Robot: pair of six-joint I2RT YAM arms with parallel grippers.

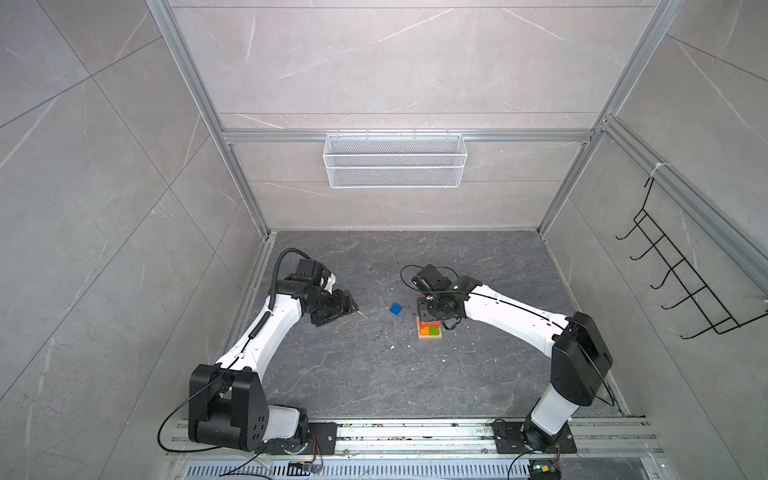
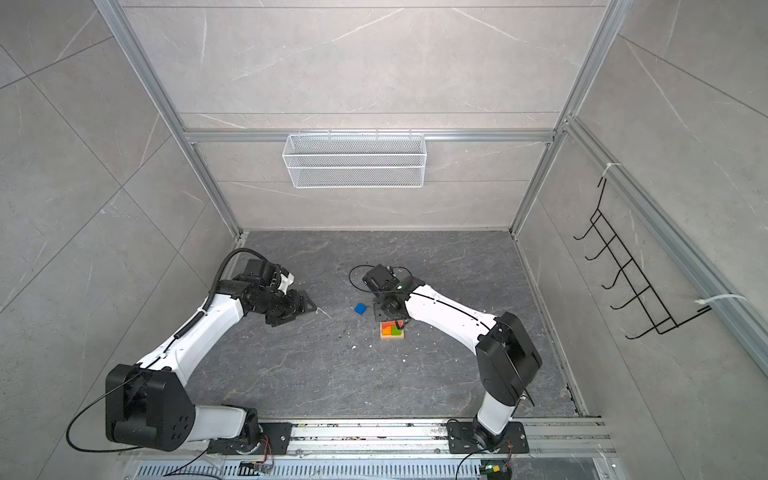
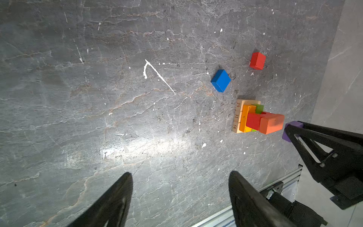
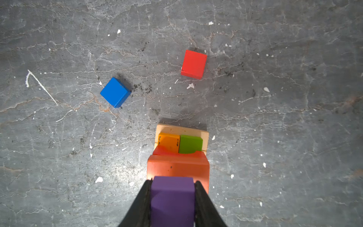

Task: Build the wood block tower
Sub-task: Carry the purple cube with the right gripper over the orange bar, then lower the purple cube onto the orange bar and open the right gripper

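Observation:
The tower [image 1: 430,331] [image 2: 391,331] stands mid-table: a tan base, an orange and a green bar, a red block, and an orange-red block [image 4: 177,167] on top. My right gripper [image 4: 172,181] is shut on a purple cube [image 4: 172,198] [image 3: 292,125], held just above that top block; I cannot tell whether they touch. A blue cube [image 1: 396,308] [image 4: 115,92] and a red cube [image 4: 194,64] [image 3: 257,61] lie loose on the table beyond the tower. My left gripper [image 3: 180,174] [image 1: 354,308] hovers open and empty to the left of the blue cube.
A white wire basket [image 1: 395,160] hangs on the back wall and a black hook rack [image 1: 685,282] on the right wall. An aluminium rail [image 1: 415,432] carrying both arm bases runs along the front edge. White scratches mark the dark stone table [image 1: 374,374].

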